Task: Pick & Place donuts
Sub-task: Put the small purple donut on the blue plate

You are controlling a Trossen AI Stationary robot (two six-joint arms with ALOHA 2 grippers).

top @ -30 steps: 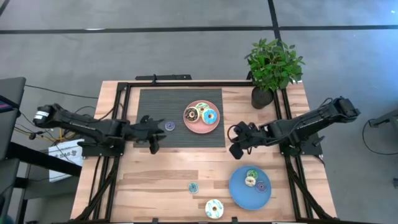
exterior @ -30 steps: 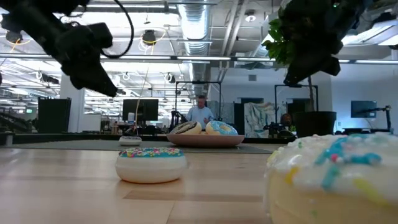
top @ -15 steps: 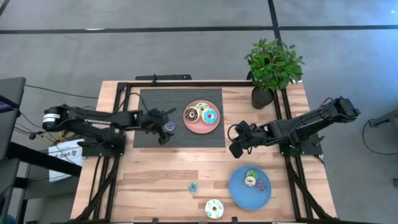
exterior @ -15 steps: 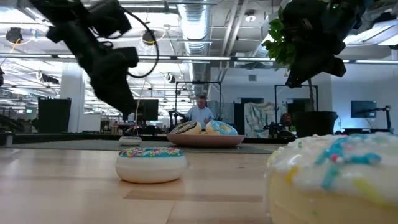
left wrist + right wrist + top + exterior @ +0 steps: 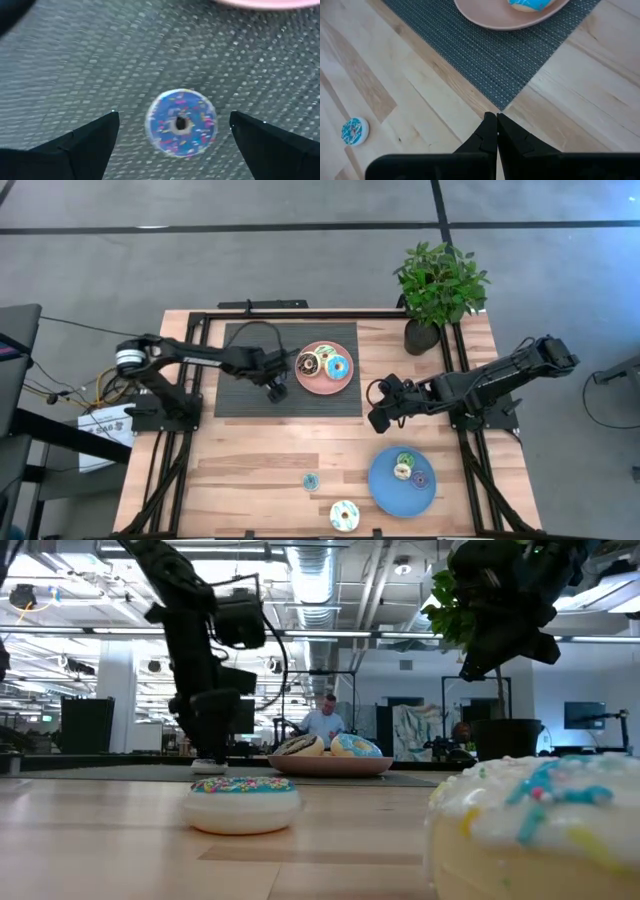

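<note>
Hovering left gripper (image 5: 175,135) (jaws apart), sprinkled blue ring donut (image 5: 181,122), woven mat (image 5: 75,65)

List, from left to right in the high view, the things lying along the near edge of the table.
Small blue donut → large white sprinkled donut → blue plate holding three small donuts.

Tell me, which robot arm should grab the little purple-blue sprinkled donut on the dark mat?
Probably the left. Its gripper is open right above the small purple-blue sprinkled donut on the dark woven mat. The right gripper is shut, away over bare wood.
</note>
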